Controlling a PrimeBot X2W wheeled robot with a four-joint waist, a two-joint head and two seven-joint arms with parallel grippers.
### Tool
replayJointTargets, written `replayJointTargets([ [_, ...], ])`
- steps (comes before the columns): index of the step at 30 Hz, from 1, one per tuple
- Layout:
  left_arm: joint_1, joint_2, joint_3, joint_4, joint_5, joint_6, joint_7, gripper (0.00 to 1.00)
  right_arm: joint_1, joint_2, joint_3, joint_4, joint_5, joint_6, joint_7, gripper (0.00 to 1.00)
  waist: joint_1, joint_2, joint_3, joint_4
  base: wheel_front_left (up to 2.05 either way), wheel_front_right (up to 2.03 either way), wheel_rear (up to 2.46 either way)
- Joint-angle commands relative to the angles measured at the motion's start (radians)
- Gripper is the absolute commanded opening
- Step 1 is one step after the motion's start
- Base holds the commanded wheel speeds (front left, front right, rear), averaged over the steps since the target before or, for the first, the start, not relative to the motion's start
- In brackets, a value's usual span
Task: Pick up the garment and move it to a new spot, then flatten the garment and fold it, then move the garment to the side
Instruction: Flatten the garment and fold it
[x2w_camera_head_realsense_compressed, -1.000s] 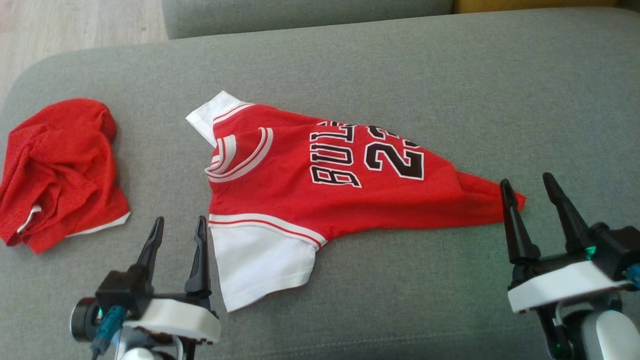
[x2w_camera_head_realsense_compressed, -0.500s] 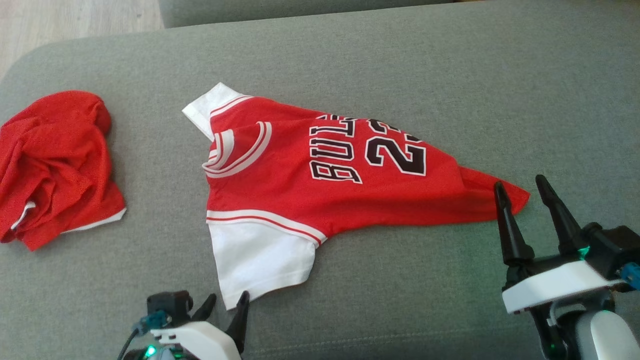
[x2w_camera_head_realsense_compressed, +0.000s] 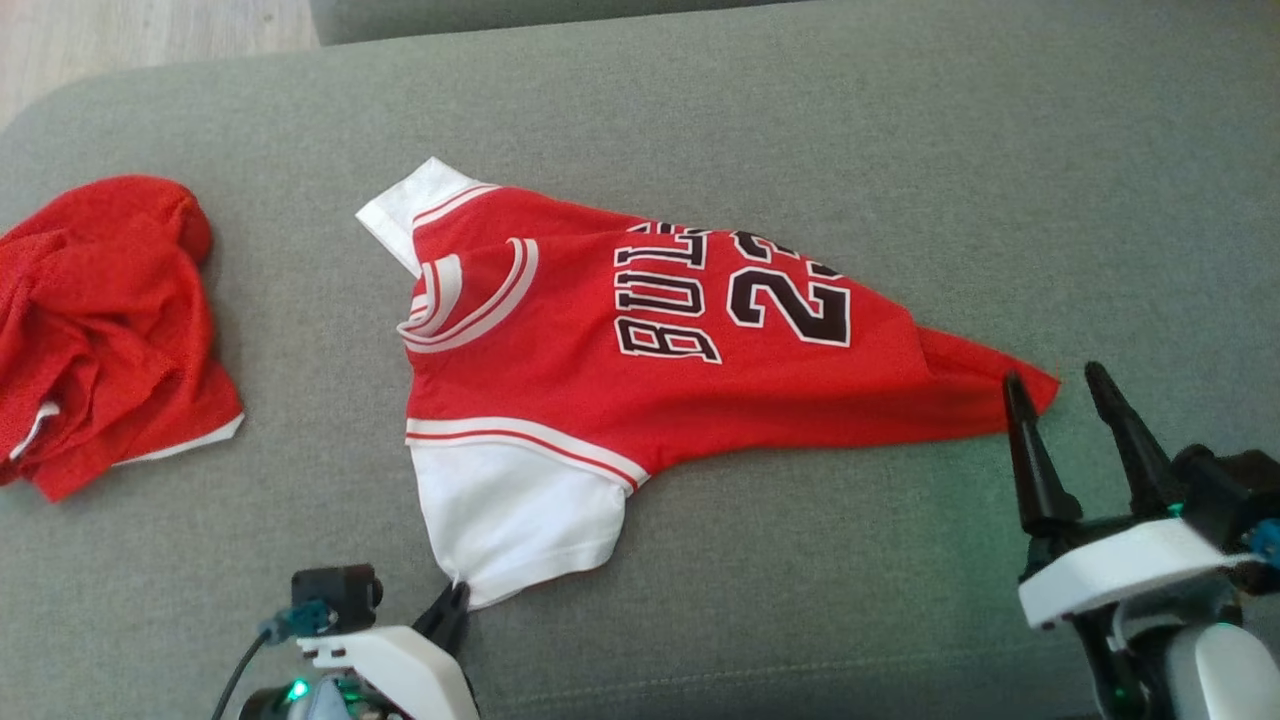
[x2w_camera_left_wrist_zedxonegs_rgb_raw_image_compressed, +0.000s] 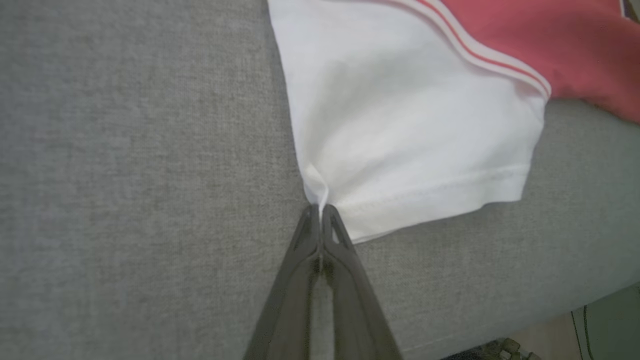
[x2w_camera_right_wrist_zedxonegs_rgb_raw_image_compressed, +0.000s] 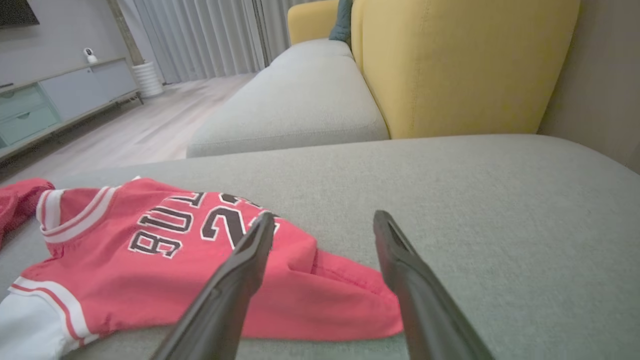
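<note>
A red jersey (x2w_camera_head_realsense_compressed: 640, 350) with black lettering and white sleeves lies spread on the grey sofa cushion (x2w_camera_head_realsense_compressed: 750, 120), collar to the left, hem corner to the right. My left gripper (x2w_camera_head_realsense_compressed: 455, 600) is shut on the near corner of its white sleeve (x2w_camera_left_wrist_zedxonegs_rgb_raw_image_compressed: 400, 130), and the cloth puckers at the gripper's tip (x2w_camera_left_wrist_zedxonegs_rgb_raw_image_compressed: 320, 210). My right gripper (x2w_camera_head_realsense_compressed: 1060, 385) stands open just beside the red hem corner (x2w_camera_right_wrist_zedxonegs_rgb_raw_image_compressed: 360, 300), which lies low between the two fingers in the right wrist view. The jersey's (x2w_camera_right_wrist_zedxonegs_rgb_raw_image_compressed: 165, 250) lettering faces up.
A crumpled red garment (x2w_camera_head_realsense_compressed: 100, 320) lies at the cushion's left end. A second grey cushion (x2w_camera_right_wrist_zedxonegs_rgb_raw_image_compressed: 295, 110) and a yellow sofa back (x2w_camera_right_wrist_zedxonegs_rgb_raw_image_compressed: 465, 60) stand behind. Wooden floor (x2w_camera_head_realsense_compressed: 120, 30) lies beyond the far left corner. The cushion's near edge (x2w_camera_left_wrist_zedxonegs_rgb_raw_image_compressed: 500, 325) runs close under my left gripper.
My left gripper dropped to the near corner of the white sleeve and shut on it. The right gripper stayed open by the hem corner. The head view has tilted slightly.
</note>
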Motion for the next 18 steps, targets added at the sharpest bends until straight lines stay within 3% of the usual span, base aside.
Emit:
replayJointTargets([
  [1,-0.03,-0.001,0.012,0.0,0.005,0.001,0.005,0.0,-0.025,-0.013,-0.013,0.001,0.011,-0.001,0.026,1.0,0.0,-0.0001,0.011,-0.002,0.0,0.0,0.0],
  [10,-0.079,0.005,0.015,-0.022,0.024,0.014,-0.021,0.0,-0.098,-0.077,-0.111,0.192,0.06,-0.001,0.115,1.0,0.0,-0.0001,0.074,0.013,0.0,0.0,0.0],
  [18,-0.141,0.01,0.012,-0.028,0.037,0.004,-0.049,0.0,-0.219,-0.123,-0.095,0.315,0.114,-0.001,0.245,1.0,0.0,-0.0001,0.133,0.042,0.0,0.0,0.0],
])
